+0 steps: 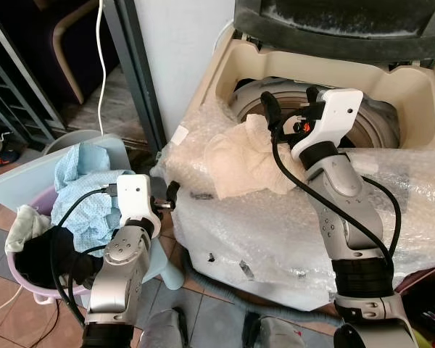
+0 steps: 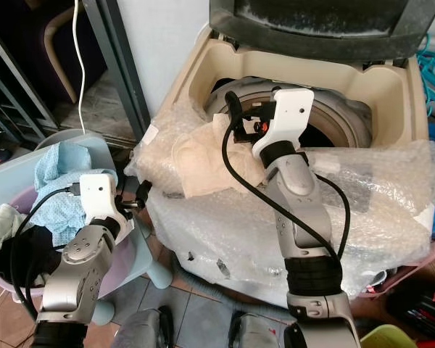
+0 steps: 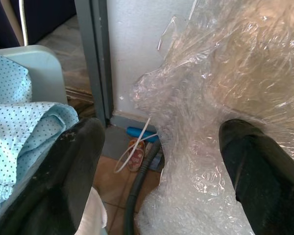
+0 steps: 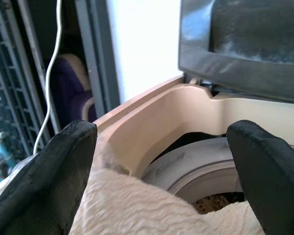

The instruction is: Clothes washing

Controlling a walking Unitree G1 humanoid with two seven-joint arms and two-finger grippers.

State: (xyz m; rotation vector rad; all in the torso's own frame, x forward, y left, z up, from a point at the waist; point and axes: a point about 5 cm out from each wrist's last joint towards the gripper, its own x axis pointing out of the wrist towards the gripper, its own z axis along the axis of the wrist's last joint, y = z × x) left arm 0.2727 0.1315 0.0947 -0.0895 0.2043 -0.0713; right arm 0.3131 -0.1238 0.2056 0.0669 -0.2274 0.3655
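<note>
Up at one o'clock, the right gripper (image 4: 161, 161) is held with fingers spread over a cream towel (image 1: 246, 156), which is draped on the front rim of the open washing machine (image 1: 413, 80). At eight o'clock, the left gripper (image 3: 161, 161) is spread wide beside a basket (image 1: 29, 279) holding a blue dotted cloth (image 1: 87, 199), near the bubble wrap (image 1: 275, 232).

Home laundry corner, top-loading washing machine (image 1: 413, 87), basket of clothes (image 1: 29, 279)
</note>
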